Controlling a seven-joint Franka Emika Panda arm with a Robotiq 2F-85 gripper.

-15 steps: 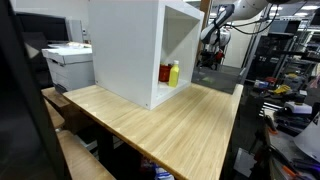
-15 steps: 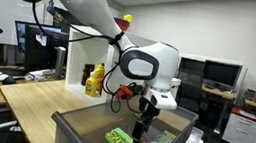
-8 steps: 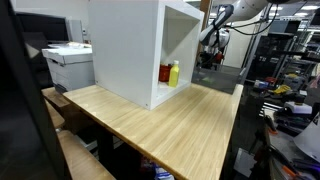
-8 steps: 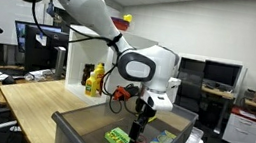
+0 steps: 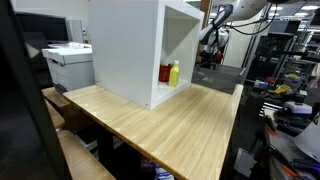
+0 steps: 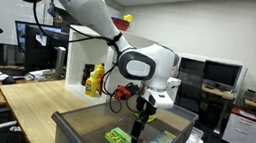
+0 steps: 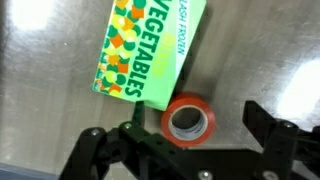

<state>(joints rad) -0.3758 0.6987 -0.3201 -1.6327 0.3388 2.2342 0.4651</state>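
My arm has edged slightly sideways since a second ago. The orange tape roll [image 7: 190,120] lies between the spread-wide fingers of my gripper [image 7: 188,142] (nothing gripped). The green vegetables box [image 7: 150,50] sits just beyond it, all inside the grey bin [image 6: 86,139].

veggie box [image 7: 150,45]: top end runs off the wrist view's upper edge, lettering chopped
claw [image 7: 190,128]: its lower part drops below the wrist view's bottom edge
bottles [image 5: 171,73]: way too tiny in an exterior view, labels unreadable
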